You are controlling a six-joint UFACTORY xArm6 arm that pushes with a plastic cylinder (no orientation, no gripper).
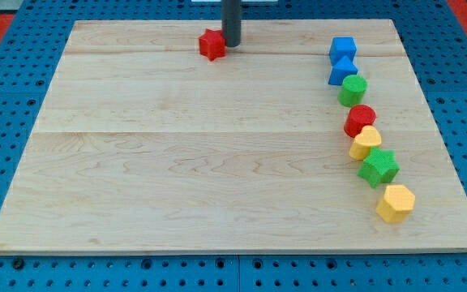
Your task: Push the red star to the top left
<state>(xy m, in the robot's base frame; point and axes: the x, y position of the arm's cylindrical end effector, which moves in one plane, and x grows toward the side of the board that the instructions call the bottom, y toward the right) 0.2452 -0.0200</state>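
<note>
My tip (pixel 231 44) touching red star (pixel 212 44), pale wooden board (pixel 177 162).

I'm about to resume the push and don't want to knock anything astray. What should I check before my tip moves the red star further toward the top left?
1. My tip sits on the view's right of the red star, the side a leftward push needs: ok.
2. Tip touching the star: cannot tell; they look adjacent.
3. Board to the view's left of the star holds no blocks: ok.
4. Star already near the top edge, so push mostly left: ok.
5. Star at the top left corner: not ok, it is still left of centre.
6. Other blocks, such as the blue block, lie far at the view's right: ok.
</note>
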